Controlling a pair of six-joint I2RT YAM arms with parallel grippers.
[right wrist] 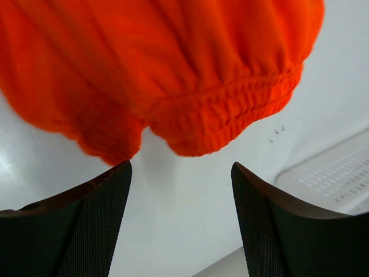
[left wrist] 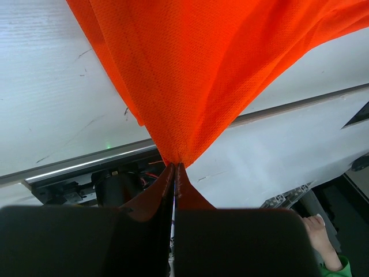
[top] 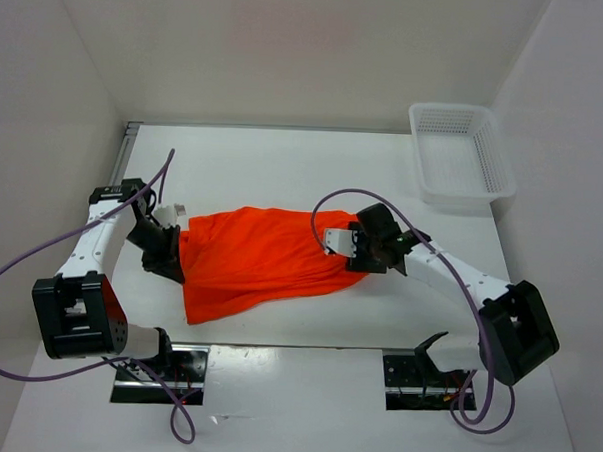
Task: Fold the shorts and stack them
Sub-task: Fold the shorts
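Note:
The bright orange shorts (top: 260, 259) lie spread across the middle of the white table, bunched and partly folded. My left gripper (top: 175, 253) is at their left edge, shut on a pinch of the orange fabric (left wrist: 190, 86), which slopes down to the table from the closed fingertips (left wrist: 174, 167). My right gripper (top: 348, 250) is at the shorts' right edge, open. In the right wrist view the gathered elastic waistband (right wrist: 230, 115) lies just beyond the spread fingers (right wrist: 109, 190), with bare table between them. The drawstring is not visible.
A white mesh plastic basket (top: 459, 153) stands at the back right corner of the table (top: 284, 165). White walls enclose the table on three sides. Purple cables loop from both arms. Arm bases sit at the near edge.

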